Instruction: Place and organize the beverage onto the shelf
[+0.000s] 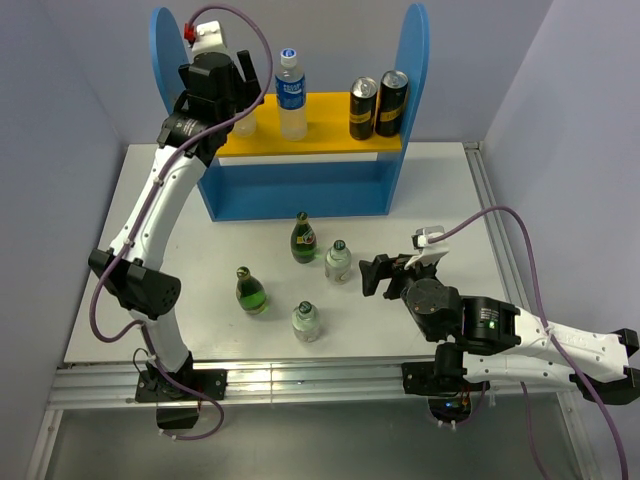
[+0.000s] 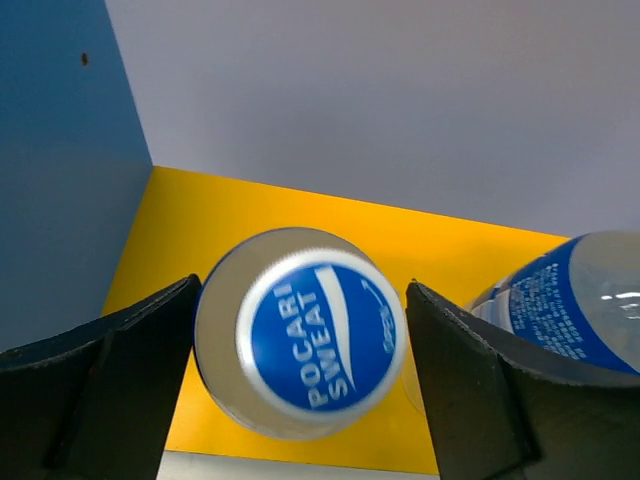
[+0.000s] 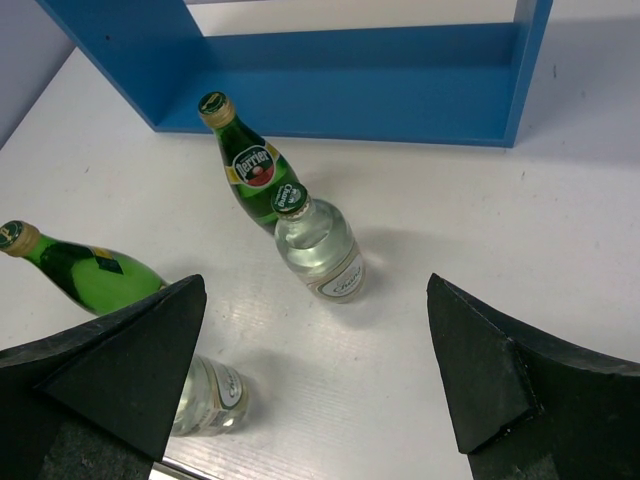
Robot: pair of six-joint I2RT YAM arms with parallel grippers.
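On the yellow upper board of the blue shelf (image 1: 330, 140) stand two clear beverage bottles with blue labels. My left gripper (image 1: 247, 95) is open around the left one (image 1: 245, 122), whose blue Pocari Sweat cap (image 2: 320, 335) sits between the fingers with a gap on the right side. The other one (image 1: 291, 95) stands just to its right (image 2: 570, 310). On the table are two green bottles (image 1: 303, 238) (image 1: 250, 291) and two short clear bottles (image 1: 339, 262) (image 1: 306, 321). My right gripper (image 1: 385, 275) hovers open, right of the nearer short bottle (image 3: 320, 250), holding nothing.
Two black-and-gold cans (image 1: 377, 106) stand at the right end of the upper board. The shelf's blue base level (image 3: 350, 90) lies behind the table bottles. The tall blue side panel (image 2: 60, 180) is close on the left of my left gripper.
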